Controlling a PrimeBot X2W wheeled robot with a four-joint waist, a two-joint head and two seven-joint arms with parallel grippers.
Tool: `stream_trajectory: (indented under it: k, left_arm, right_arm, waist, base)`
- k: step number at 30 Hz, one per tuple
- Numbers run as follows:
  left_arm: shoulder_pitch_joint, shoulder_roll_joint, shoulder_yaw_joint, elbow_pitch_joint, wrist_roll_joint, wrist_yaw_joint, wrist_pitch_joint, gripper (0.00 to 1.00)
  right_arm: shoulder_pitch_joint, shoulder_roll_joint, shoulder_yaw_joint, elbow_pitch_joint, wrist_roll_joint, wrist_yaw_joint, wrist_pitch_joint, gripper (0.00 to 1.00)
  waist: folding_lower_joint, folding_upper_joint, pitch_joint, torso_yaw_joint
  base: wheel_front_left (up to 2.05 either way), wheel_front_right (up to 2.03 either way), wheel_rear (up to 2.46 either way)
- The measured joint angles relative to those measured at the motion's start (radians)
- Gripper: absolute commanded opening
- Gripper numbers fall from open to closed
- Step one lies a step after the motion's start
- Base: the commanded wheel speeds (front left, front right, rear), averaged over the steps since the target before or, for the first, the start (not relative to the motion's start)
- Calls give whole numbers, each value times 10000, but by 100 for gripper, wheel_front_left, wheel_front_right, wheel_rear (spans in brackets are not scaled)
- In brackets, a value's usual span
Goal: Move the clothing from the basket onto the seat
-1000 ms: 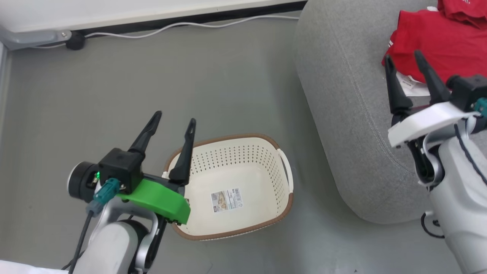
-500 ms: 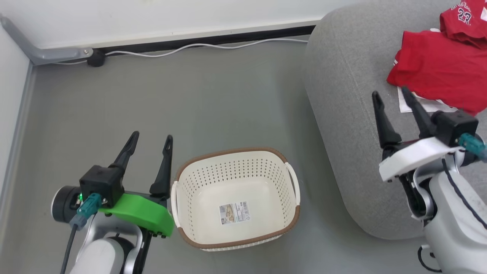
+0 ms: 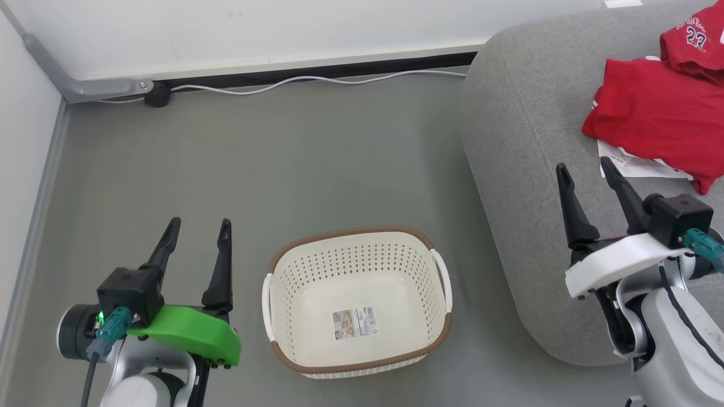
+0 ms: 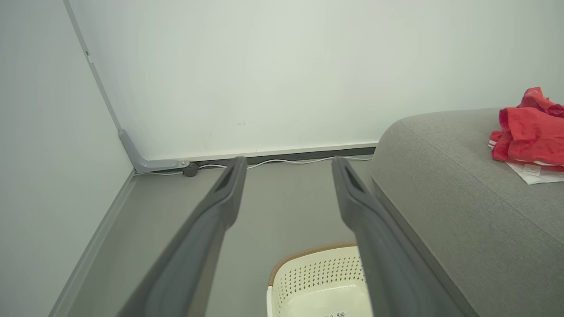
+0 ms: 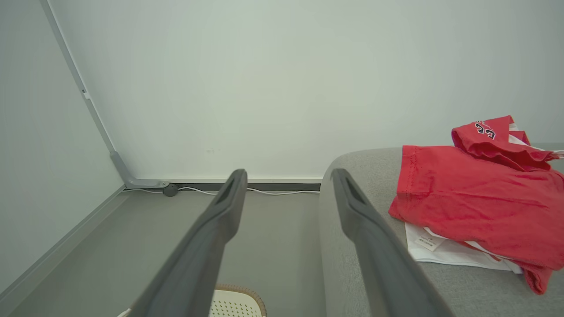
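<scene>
The cream basket (image 3: 438,265) stands on the floor with only its label sticker (image 3: 353,323) inside. The red clothing (image 3: 659,116) lies in a heap on the grey seat (image 3: 520,169), one piece showing number 23 (image 3: 694,37). My left gripper (image 3: 198,227) hangs open and empty just left of the basket. My right gripper (image 3: 585,169) is open and empty over the seat's near part, short of the clothing. In the right wrist view the clothing (image 5: 476,202) lies right of my open fingers (image 5: 220,220). The left wrist view has the basket (image 4: 317,281) low between the fingers (image 4: 361,207).
A white cable (image 3: 317,81) runs along the wall base to a dark plug (image 3: 155,96) in the far left corner. A grey wall rail (image 3: 68,79) slants there. Bare grey floor (image 3: 254,169) lies beyond the basket. White cloth with a small label sticks out under the red clothing.
The head camera has tilted, shifting the whole scene down and right. Both arms have drawn back toward me; the left gripper now sits clear of the basket's rim. Both stay open.
</scene>
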Motion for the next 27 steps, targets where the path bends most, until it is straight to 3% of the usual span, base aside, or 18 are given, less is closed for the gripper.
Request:
stream_trajectory:
  k: [27]
  left_arm:
    - [491,-355,213,-272,464,0,267,100]
  right_arm:
    - [1141,-184,-370,-1739,0,-370,746,100]
  waist:
    - [0,0,-100,-30]
  base:
    - [0,0,0]
